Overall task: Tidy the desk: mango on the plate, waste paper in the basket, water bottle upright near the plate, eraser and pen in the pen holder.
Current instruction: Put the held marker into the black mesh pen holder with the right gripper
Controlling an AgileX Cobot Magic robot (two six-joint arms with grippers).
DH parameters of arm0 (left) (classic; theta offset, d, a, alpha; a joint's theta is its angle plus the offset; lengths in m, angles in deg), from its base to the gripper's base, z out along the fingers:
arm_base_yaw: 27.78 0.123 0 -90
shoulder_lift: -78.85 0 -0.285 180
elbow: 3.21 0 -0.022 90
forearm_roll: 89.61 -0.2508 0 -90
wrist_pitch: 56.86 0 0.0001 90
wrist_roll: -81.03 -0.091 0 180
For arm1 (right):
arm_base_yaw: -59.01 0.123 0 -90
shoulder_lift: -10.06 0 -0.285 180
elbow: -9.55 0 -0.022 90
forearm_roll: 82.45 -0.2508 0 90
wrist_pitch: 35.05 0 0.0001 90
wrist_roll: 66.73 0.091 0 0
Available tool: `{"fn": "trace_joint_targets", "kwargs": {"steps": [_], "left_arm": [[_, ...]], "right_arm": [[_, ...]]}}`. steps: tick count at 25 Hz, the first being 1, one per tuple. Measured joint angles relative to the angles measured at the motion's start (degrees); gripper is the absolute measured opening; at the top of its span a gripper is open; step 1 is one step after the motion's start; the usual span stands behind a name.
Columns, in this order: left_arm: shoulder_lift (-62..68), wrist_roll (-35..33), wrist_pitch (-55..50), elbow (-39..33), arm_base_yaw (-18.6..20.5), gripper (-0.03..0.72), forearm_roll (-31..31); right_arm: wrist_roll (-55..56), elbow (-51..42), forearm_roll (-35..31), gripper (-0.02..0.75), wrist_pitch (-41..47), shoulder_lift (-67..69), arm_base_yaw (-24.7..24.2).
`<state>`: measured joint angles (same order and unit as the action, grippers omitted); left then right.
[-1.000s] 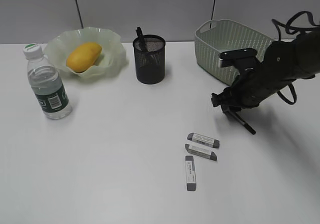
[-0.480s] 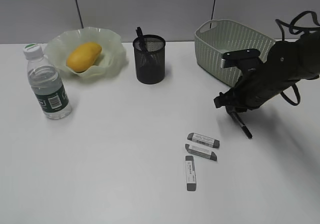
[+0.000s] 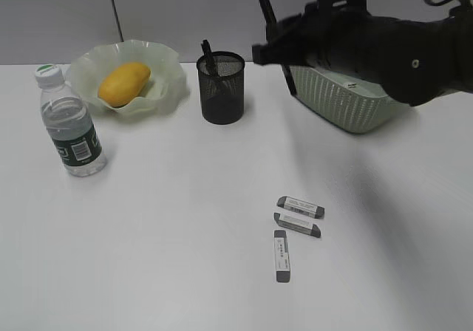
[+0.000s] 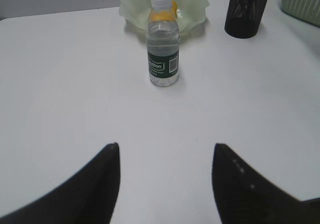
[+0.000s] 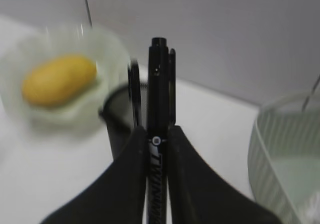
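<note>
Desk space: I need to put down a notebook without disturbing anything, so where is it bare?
The widest bare patch of the desk lies in front of the water bottle, left of the three erasers. Another lies between the bottle and the erasers. The back edge is crowded: plate, pen holder, basket.

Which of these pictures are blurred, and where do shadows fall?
Right wrist view: the mango and plate are blurred, while the pen in the right tool is fairly sharp. Exterior view: sharp, with the arm's soft shadow on the desk. Left wrist view: sharp around the water bottle.
</note>
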<state>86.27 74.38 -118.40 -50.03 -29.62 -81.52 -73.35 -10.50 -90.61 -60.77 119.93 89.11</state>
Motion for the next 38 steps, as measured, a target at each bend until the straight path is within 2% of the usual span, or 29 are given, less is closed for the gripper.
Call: {"fn": "trace_joint_targets", "kwargs": {"steps": [4,6,9,11,17,24,35,38], "left_arm": [[0.0,0.0,0.0,0.0,0.0,0.445,0.0],[0.0,0.0,0.0,0.0,0.0,0.445,0.0],[0.0,0.0,0.0,0.0,0.0,0.445,0.0],[0.0,0.0,0.0,0.0,0.0,0.445,0.0],[0.0,0.0,0.0,0.0,0.0,0.445,0.0],[0.0,0.0,0.0,0.0,0.0,0.445,0.0],[0.0,0.0,0.0,0.0,0.0,0.445,0.0],[0.0,0.0,0.0,0.0,0.0,0.445,0.0]], "right_arm": [[4.7,0.0,1.9,0.097,-25.4,5.7,0.5],[5.4,0.8,3.7,0.097,-34.9,10.1,0.5],[6.2,4.0,8.5,0.097,-41.3,16.5,0.5],[6.6,6.7,11.1,0.097,-42.1,19.7,0.5],[7.0,16.3,10.5,0.097,-42.2,25.8,0.5],[7.0,23.9,10.5,0.097,-35.2,30.3,0.5],[7.0,27.0,10.4,0.097,-31.5,35.0,0.5],[7.0,27.0,10.4,0.136,-30.0,35.2,0.5]]}}
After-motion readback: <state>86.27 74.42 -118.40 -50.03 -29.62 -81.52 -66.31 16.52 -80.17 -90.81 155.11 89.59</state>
